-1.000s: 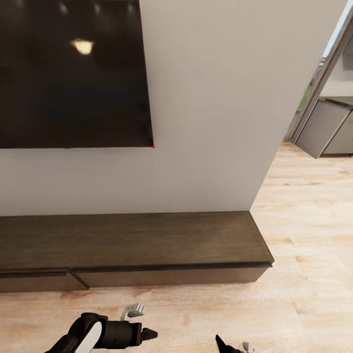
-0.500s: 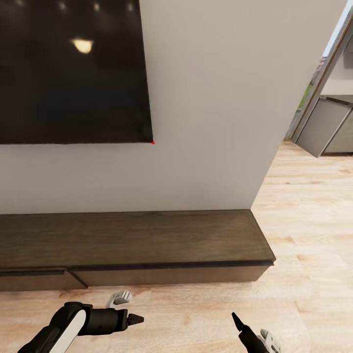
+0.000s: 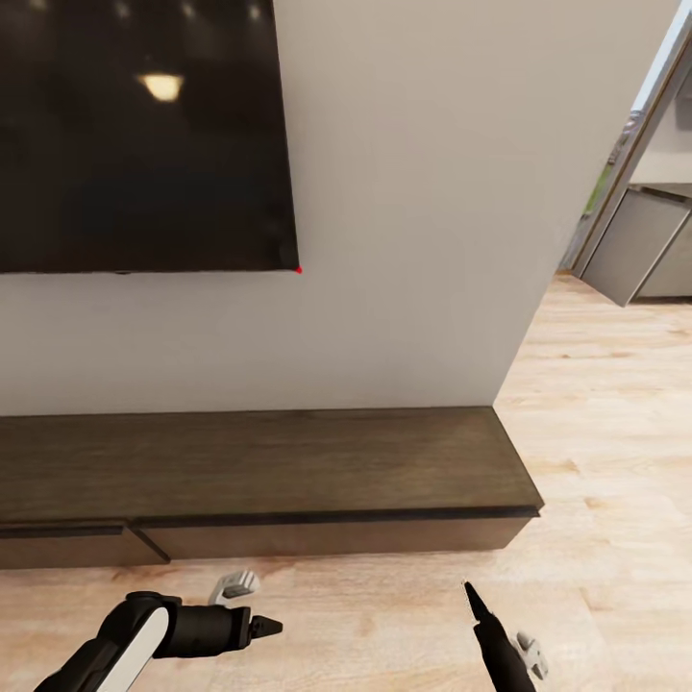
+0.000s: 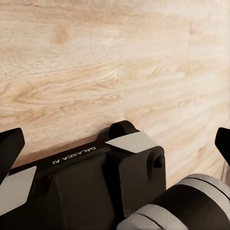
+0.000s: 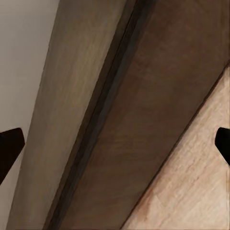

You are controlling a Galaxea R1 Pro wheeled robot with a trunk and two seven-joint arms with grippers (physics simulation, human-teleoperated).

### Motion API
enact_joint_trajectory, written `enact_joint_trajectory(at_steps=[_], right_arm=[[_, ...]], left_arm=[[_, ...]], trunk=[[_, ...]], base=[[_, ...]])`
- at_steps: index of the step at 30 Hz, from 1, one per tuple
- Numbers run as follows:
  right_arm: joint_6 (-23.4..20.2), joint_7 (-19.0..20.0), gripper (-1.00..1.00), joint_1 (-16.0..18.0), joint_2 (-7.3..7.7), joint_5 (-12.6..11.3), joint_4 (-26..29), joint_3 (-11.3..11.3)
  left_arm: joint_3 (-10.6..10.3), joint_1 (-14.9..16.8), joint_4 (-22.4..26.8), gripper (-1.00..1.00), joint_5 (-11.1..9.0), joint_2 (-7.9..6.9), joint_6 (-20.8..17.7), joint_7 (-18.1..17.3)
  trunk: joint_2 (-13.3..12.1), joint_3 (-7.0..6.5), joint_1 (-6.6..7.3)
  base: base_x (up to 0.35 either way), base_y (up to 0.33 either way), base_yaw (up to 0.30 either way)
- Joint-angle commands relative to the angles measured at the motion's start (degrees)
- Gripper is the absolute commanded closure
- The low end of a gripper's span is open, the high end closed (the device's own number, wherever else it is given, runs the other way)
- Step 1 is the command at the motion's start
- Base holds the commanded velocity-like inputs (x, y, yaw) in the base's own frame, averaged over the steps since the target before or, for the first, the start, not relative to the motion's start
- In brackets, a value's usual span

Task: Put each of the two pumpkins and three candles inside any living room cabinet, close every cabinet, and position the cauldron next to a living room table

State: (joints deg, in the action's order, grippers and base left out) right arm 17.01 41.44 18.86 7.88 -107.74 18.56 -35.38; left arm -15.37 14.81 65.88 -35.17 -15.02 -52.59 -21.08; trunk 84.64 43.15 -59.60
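The long low dark-brown cabinet [image 3: 288, 461] runs along the wall, its drawer fronts facing me. The left drawer front [image 3: 67, 548] stands slightly proud of the right one. My left gripper [image 3: 264, 627] hovers over the wood floor in front of it, and in the left wrist view its fingers [image 4: 9, 148] are spread wide, open and empty. My right gripper [image 3: 473, 594] points at the cabinet's right end; the right wrist view looks at the cabinet's front edge [image 5: 143, 120] with the gripper [image 5: 116, 143] open and empty. Pumpkins, candles, cauldron and table are out of view.
A large black TV [image 3: 144, 135] hangs on the white wall above the cabinet. The wall ends at a corner [image 3: 500, 288] by the cabinet's right end. Beyond it, light wood floor [image 3: 615, 461] leads to grey kitchen units [image 3: 625, 255].
The view has tipped slightly, shifting TV and cabinet upward in the picture. My left gripper has moved left. My right gripper has moved right and forward toward the cabinet.
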Motion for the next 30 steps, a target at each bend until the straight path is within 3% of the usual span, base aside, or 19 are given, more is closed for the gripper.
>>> enact_joint_trajectory(at_steps=[1, 7, 12, 17, 20, 24, 30], right_arm=[[1.21, -0.24, -1.00, 0.06, 0.04, -1.17, -1.32, -0.55], [9.19, -1.30, -1.00, 0.06, -0.77, -2.35, -7.78, -0.85], [4.11, 8.80, -1.00, 0.07, -0.98, -2.85, -7.51, -0.49], [1.77, 11.10, -1.00, 0.04, -1.00, -3.34, -7.27, -0.47], [0.88, 12.91, -1.00, 0.04, -0.79, -3.45, -7.23, -0.47], [-2.44, 15.27, -1.00, 0.03, -0.69, -3.31, -7.31, -0.47], [-4.12, 17.70, -1.00, 0.03, -0.72, -3.21, -7.23, -0.48]], left_arm=[[-0.10, 0.04, 0.03, -1.00, 0.18, -0.02, -0.46, -0.26], [-0.10, 0.04, 0.11, -1.00, 0.19, -0.07, -1.87, -0.28], [-0.11, 0.04, 0.12, -1.00, 0.12, -0.16, -2.24, -0.28], [0.04, 0.07, 1.01, -1.00, 0.07, -0.14, -3.88, -2.07], [0.27, 0.11, 5.92, -1.00, -0.15, -0.46, -4.62, -5.43], [0.96, 0.12, 9.00, -1.00, -2.07, -1.26, -4.83, -8.20], [1.17, 0.12, 8.01, -1.00, -2.82, -1.73, -4.86, -9.04]], trunk=[[0.44, 0.23, -0.22], [2.85, 1.31, -1.54], [4.85, 2.20, -2.64], [6.86, 3.10, -3.74], [8.06, 3.64, -4.40], [9.67, 4.36, -5.27], [12.07, 5.44, -6.59]], base=[[0.000, 0.000, 0.000], [0.000, 0.000, 0.000], [0.000, 0.000, 0.000], [0.000, 0.000, 0.000], [0.000, 0.000, 0.000], [0.000, 0.000, 0.000], [0.000, 0.000, 0.000]])
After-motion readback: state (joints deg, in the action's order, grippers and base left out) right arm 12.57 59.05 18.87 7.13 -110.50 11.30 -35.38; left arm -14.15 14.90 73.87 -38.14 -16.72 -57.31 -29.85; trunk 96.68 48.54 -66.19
